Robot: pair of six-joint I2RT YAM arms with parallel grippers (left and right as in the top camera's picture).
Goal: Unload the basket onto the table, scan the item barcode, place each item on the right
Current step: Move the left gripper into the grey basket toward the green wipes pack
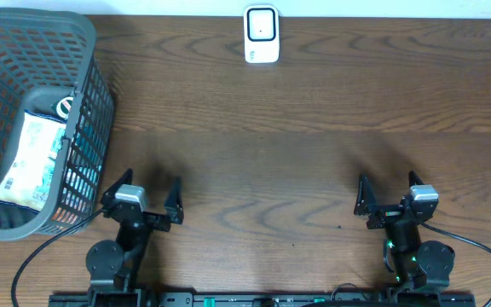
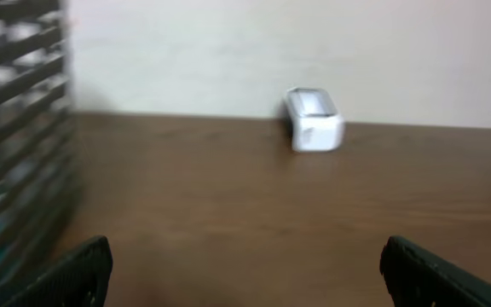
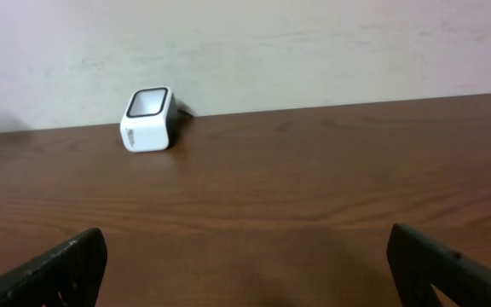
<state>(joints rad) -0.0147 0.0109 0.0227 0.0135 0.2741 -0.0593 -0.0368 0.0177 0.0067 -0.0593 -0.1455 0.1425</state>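
Observation:
The item, a white and green packet [image 1: 32, 160], lies inside the grey basket [image 1: 24, 51] at the left. A white barcode scanner [image 1: 261, 34] stands at the table's far edge; the same scanner [image 2: 314, 120] shows blurred in the left wrist view, and the scanner [image 3: 148, 120] sits left of centre in the right wrist view. My left gripper [image 1: 141, 194] is raised near the front edge, just right of the basket, open with nothing between its fingers. Over at the front right my right gripper [image 1: 388, 194] is open and empty too.
The basket's mesh wall [image 2: 15, 128] fills the left edge of the left wrist view, close to my left gripper. A pale wall [image 3: 314, 43] rises behind the wooden table [image 1: 297, 153]. Cables [image 1: 484, 251] trail from both arm bases at the front.

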